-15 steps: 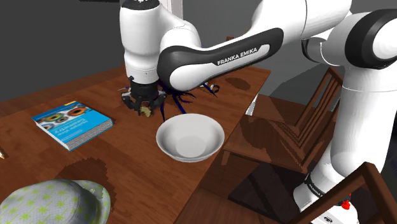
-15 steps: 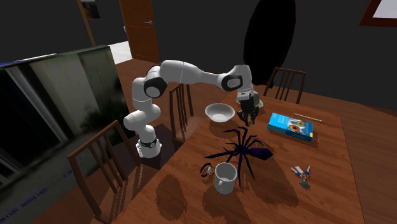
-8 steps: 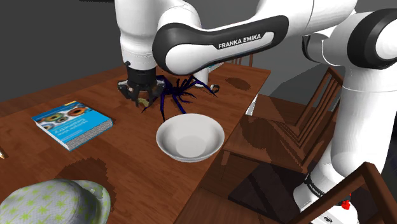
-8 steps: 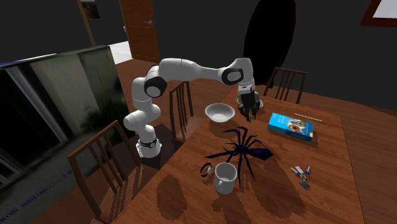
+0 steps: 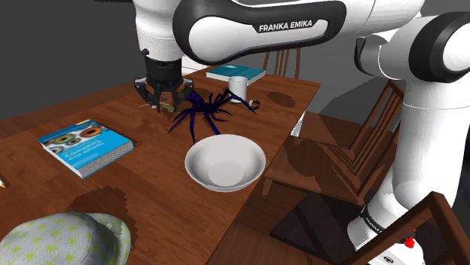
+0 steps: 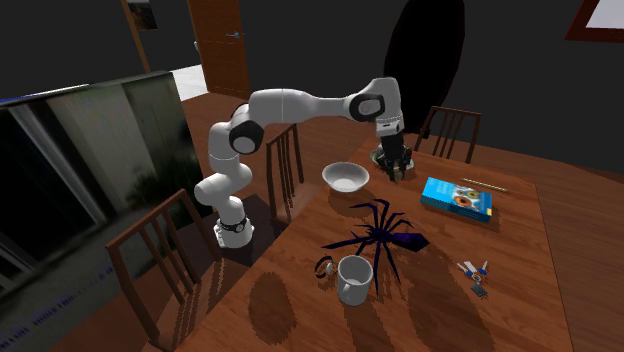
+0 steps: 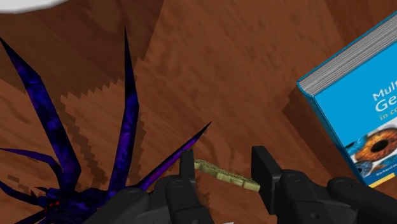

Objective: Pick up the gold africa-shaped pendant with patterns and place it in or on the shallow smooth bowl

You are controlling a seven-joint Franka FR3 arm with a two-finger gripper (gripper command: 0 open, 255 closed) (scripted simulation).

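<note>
nearest in the shoulder view, a white hat with a green print sits at the near corner of the wooden desk. past it a blue book lies flat toward that view's left. a plain white shallow bowl stands close to the desk edge toward the right, well apart from the book.

farther back, the black gripper hangs from the white arm, pointing down, clear of the desk surface. it is narrowed onto the gold pendant, which bridges the two fingers in the wrist view (seen edge-on, a thin speckled gold strip, so its outline cannot be made out). the pendant is thus in the air, beyond the bowl and apart from it. in the second exterior view the gripper sits between the bowl and the blue book.

just beside the gripper, toward the shoulder view's right, a dark purple toy spider sprawls on the desk, its legs reaching under the gripper in the wrist view. behind the spider stands a white mug, and farthest back a teal book lies flat. a wooden chair stands off the desk's right side.
</note>
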